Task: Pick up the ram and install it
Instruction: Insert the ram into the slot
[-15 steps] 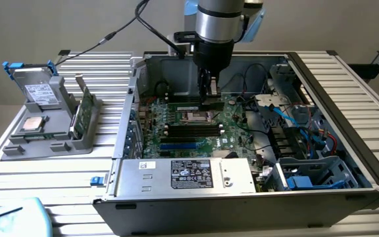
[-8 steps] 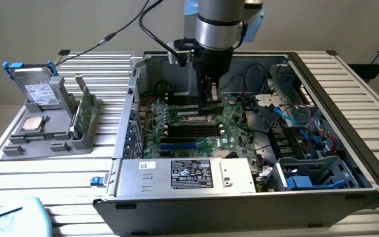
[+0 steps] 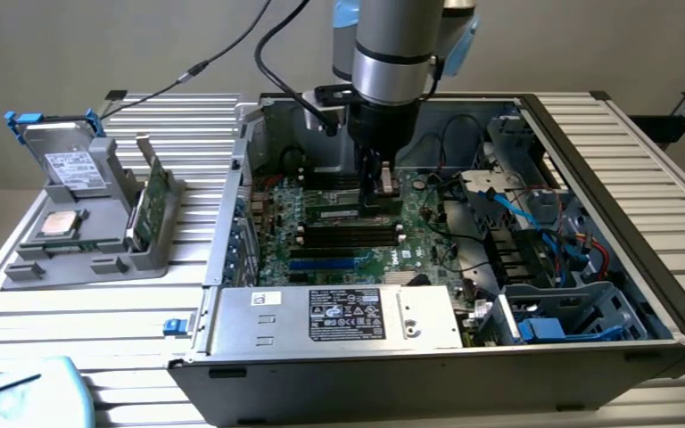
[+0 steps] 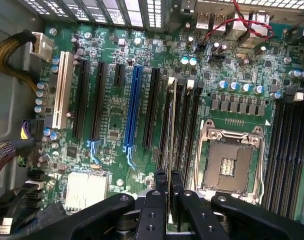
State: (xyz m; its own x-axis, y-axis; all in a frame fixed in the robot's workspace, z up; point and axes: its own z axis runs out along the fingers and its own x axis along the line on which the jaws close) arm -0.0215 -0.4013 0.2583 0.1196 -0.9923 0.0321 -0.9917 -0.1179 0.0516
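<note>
From the exterior view, the hand hangs low inside the open computer case, just above the big green board.

From the wrist view, its fingers are clamped on the ram. The thin stick is seen from its edge. It reaches out from the hand over the long black slots.

I count one ram, one gripper, one blue slot, one white slot and one processor socket.
</note>
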